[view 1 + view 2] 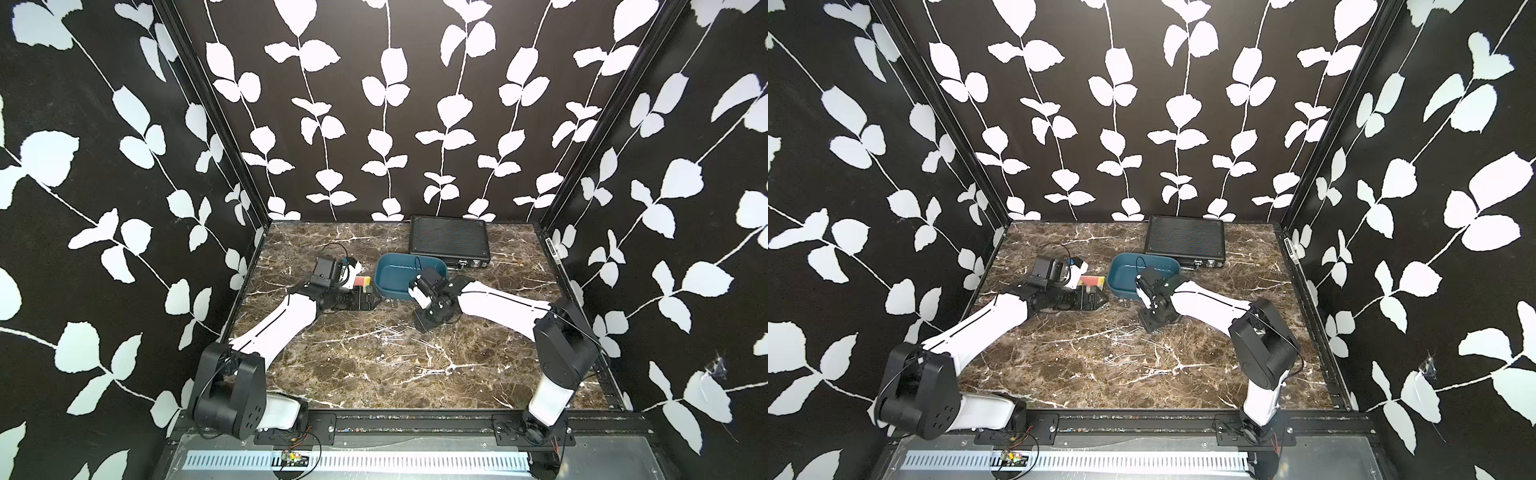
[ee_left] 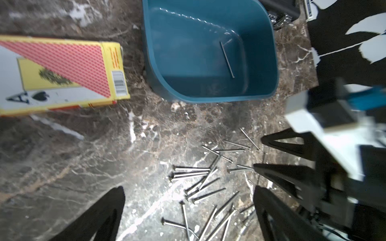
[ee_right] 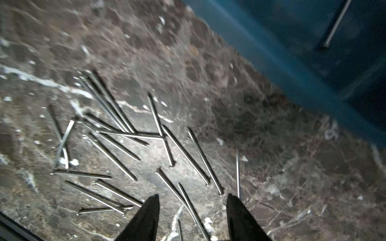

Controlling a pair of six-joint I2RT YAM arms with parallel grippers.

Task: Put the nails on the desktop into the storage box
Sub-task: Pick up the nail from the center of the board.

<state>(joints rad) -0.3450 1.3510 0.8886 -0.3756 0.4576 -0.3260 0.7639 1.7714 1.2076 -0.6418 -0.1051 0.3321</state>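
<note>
We see the left arm reaching from the near left corner of the desk toward its middle, forearm low and nearly level. The left claw stands wide and holds nothing, poised above the desk near the playing-card box. The right arm comes in from the near right corner with its wrist bent steeply down, so the right claw points at the desk just in front of the storage box. Its jaws stand partly apart and grip nothing, the tips just over the edge of the scattered nails. These lie loose at mid-desk. A single nail lies inside the box, which sits toward the far edge beside a black ribbed case.
</note>
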